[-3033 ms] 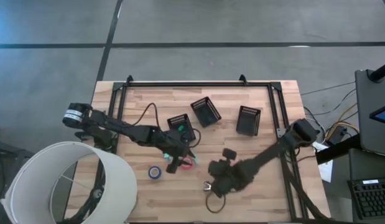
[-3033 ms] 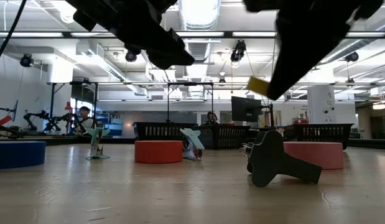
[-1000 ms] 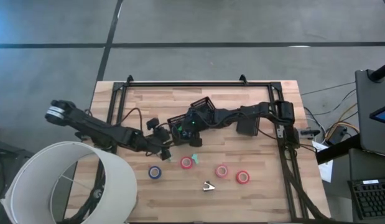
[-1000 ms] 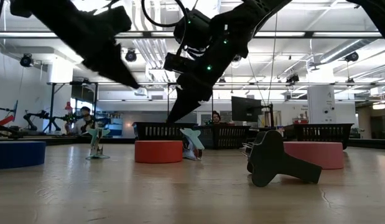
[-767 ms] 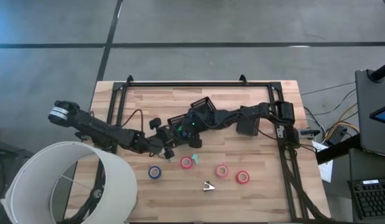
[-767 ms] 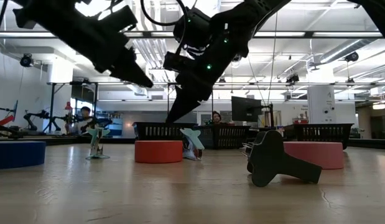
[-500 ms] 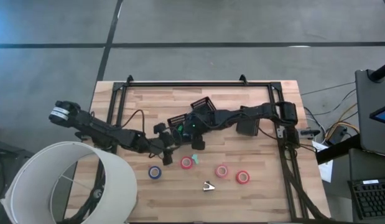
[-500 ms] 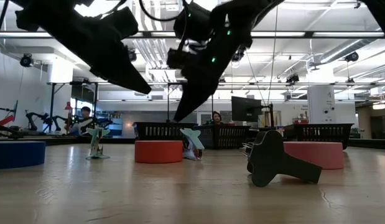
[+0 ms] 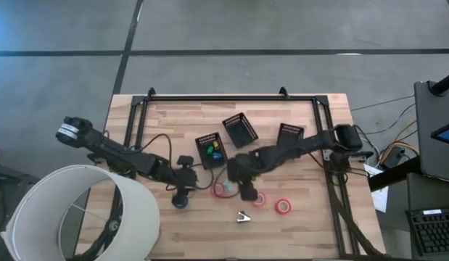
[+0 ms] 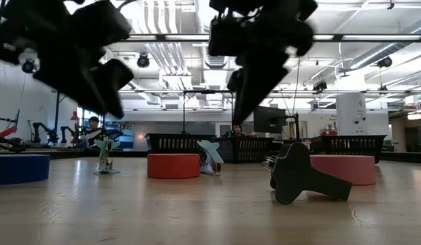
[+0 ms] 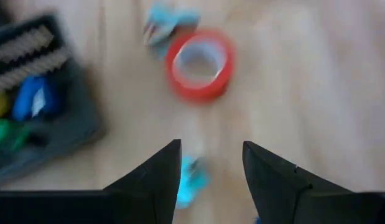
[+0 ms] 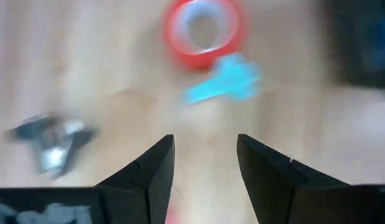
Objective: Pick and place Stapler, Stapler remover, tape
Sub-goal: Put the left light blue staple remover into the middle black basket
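Both hands released above tape rolls
Risk: left hand (image 9: 182, 194) and right hand (image 9: 246, 190) colliding near red tape (image 9: 220, 190).

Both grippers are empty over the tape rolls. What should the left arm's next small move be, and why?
Probably lower the open left gripper toward the teal stapler remover: in the left wrist view it points at that remover, which lies loose on the wooden table.
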You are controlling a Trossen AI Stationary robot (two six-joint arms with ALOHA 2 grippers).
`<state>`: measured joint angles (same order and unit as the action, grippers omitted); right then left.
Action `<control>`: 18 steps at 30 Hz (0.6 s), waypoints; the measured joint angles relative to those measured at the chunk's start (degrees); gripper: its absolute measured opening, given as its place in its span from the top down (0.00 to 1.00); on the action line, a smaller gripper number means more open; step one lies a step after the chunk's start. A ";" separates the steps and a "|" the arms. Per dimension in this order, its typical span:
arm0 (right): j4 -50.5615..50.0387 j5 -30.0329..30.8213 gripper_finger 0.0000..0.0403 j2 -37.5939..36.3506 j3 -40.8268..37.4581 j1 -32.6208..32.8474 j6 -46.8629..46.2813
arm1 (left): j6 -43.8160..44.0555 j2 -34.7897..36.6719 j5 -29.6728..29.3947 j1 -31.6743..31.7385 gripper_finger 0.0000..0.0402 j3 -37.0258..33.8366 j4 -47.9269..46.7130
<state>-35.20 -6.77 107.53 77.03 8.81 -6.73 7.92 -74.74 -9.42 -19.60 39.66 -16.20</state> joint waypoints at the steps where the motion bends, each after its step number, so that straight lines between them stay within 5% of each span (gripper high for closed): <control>1: 0.12 -1.85 0.57 0.00 -0.45 0.74 -0.50 | -1.01 0.02 -1.42 0.00 0.57 0.02 -1.62; 9: 0.08 -5.30 0.58 0.00 -1.54 5.41 -3.40 | -15.32 -0.06 -6.39 0.26 0.57 -0.37 -3.75; 18: 2.76 -5.28 0.57 0.16 -1.56 6.46 -7.17 | -16.39 -0.07 -3.91 1.89 0.57 -1.58 -7.26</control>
<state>-32.44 -12.05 107.68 75.47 15.27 -13.90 -8.47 -74.81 -13.33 -17.70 38.07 -23.46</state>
